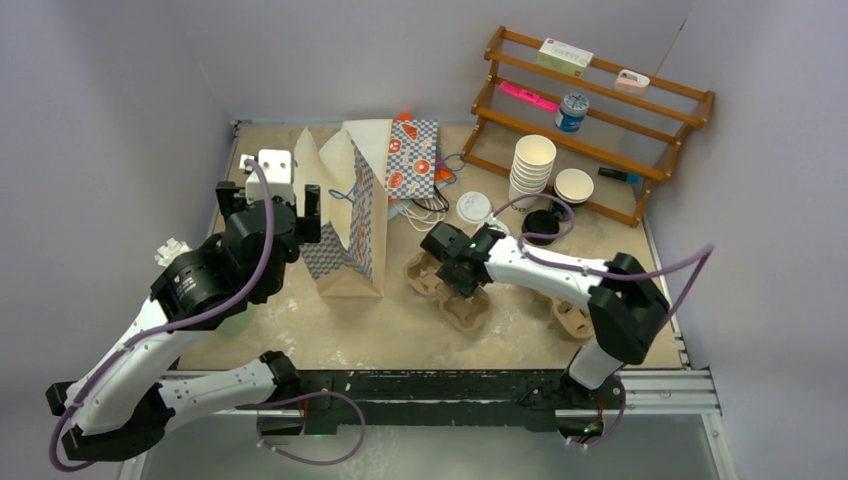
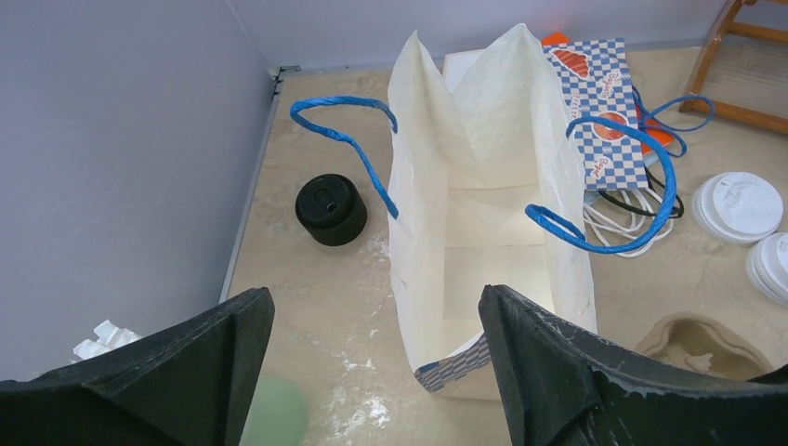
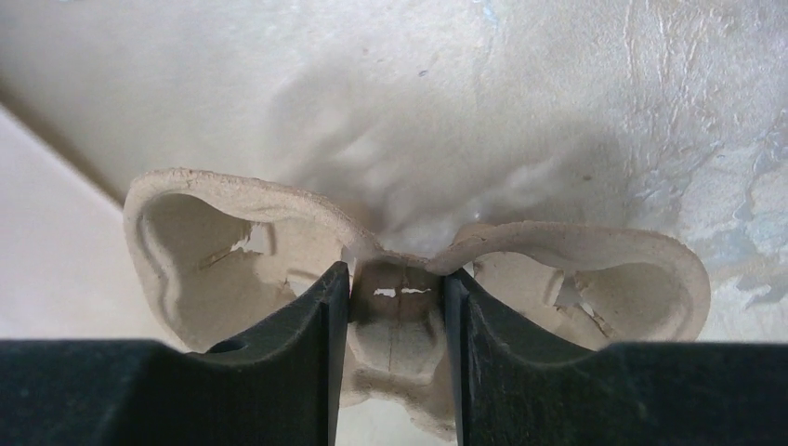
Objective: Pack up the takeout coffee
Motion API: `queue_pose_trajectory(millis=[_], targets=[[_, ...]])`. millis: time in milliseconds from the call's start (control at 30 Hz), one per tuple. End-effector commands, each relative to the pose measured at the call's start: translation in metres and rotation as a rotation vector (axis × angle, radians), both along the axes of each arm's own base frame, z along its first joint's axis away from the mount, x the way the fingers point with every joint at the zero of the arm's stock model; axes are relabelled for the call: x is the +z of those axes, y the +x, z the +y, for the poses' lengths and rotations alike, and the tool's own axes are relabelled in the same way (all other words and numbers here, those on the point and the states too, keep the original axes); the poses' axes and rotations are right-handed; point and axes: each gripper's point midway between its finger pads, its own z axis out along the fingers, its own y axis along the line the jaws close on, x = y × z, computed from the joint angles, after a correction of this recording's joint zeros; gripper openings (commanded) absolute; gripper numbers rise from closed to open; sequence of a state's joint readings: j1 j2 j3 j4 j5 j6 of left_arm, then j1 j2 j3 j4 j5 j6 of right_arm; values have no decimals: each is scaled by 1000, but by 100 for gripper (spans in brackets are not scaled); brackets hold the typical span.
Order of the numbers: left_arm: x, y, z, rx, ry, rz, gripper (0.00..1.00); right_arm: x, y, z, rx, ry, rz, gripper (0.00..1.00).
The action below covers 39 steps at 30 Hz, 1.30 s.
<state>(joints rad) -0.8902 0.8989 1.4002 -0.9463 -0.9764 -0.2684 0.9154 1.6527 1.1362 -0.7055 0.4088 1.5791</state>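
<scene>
Paper bag (image 2: pixel 483 223) is stood upright on the table (image 2: pixel 307 279), mouth spread open, blue handles (image 2: pixel 344 121) flopped to either side. No cup is seen inside it.

Black-lidded cup (image 2: pixel 330 209) is stood upright on the table left of the bag, near it but not touching, close to the side wall. It is gripped by nothing.

Left gripper (image 2: pixel 372 307) is held above the near end of the bag with its fingers (image 2: pixel 548 372) spread wide and nothing between them. The cup is seen ahead of the left-hand finger and slightly to its right, well apart from it.

Right gripper (image 3: pixel 395 279) is set down on the pulp carrier (image 3: pixel 186 232), which lies flat just right of the bag's base. Its fingers are pressed against both sides of the carrier's centre post, so it is clamped on the carrier. The bag stands between this gripper and the cup.

A second black-lidded cup (image 1: pixel 540 222) is seen from above only, further right of the bag, beside the stack of white cups (image 1: pixel 532 160). It is apart from the right gripper and crossed by that arm's cable.

Loose white lids (image 2: pixel 739 204) and a flat checked bag (image 2: pixel 599 102) are laid right of and behind the bag.
</scene>
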Motion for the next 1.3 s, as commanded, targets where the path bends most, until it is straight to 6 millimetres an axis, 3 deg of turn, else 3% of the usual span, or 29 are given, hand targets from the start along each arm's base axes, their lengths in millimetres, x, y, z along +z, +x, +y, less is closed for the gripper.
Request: queue_pose_trajectory(millis=[0, 167, 367, 533, 667, 867, 1033, 1267], targets=[[0, 2, 2, 16, 22, -2, 87, 33, -1, -14, 18, 5, -71, 36], [1, 3, -1, 9, 14, 5, 87, 77, 12, -27, 73, -24, -203, 37], [16, 3, -5, -4, -28, -8, 83, 158, 32, -31, 283, -22, -490, 37], [15, 6, -6, 13, -34, 18, 82, 221, 31, -27, 446, 46, -728, 38], [5, 9, -2, 29, -58, 43, 80, 271, 29, -28, 535, 33, -849, 37], [-31, 18, -4, 41, -71, 124, 80, 333, 31, -13, 640, 43, -979, 34], [-53, 37, 3, 55, -85, 180, 78, 368, 33, -4, 662, 74, -1055, 34], [-81, 73, 16, 33, -167, 287, 67, 389, 30, 7, 720, 99, -1105, 33]])
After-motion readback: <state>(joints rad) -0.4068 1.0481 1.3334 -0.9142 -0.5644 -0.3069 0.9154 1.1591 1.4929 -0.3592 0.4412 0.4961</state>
